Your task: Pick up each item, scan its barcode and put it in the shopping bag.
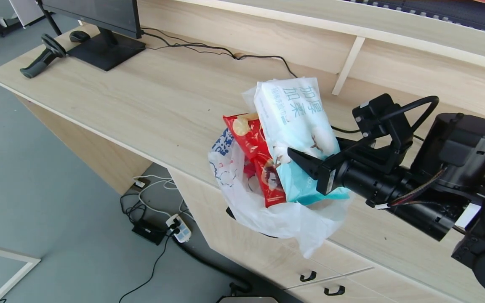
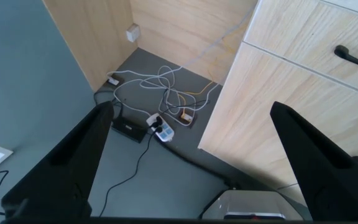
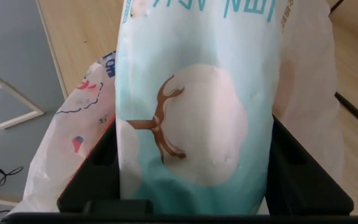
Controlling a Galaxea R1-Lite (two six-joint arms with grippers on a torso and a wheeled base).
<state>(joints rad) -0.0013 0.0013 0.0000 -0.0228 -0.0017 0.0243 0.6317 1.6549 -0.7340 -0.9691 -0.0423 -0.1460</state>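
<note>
A white and teal tissue pack (image 1: 293, 113) stands tilted in the white plastic shopping bag (image 1: 267, 214), which sits at the wooden counter's front edge. My right gripper (image 1: 310, 162) is shut on the pack's lower part; in the right wrist view its fingers (image 3: 92, 177) press both sides of the tissue pack (image 3: 191, 124). A red snack bag (image 1: 259, 160) leans inside the shopping bag beside the pack. My left gripper (image 2: 191, 168) is open with nothing between its fingers, in front of the counter and pointing at the floor. A black handheld barcode scanner (image 1: 40, 59) lies at the counter's far left.
A monitor base (image 1: 105, 48) and a mouse (image 1: 79, 36) stand by the scanner, with a cable (image 1: 209, 50) running along the counter. A raised shelf (image 1: 352, 38) backs the counter. Drawers with black handles (image 1: 308, 276) are below. A power strip (image 2: 161, 129) and cables lie on the floor.
</note>
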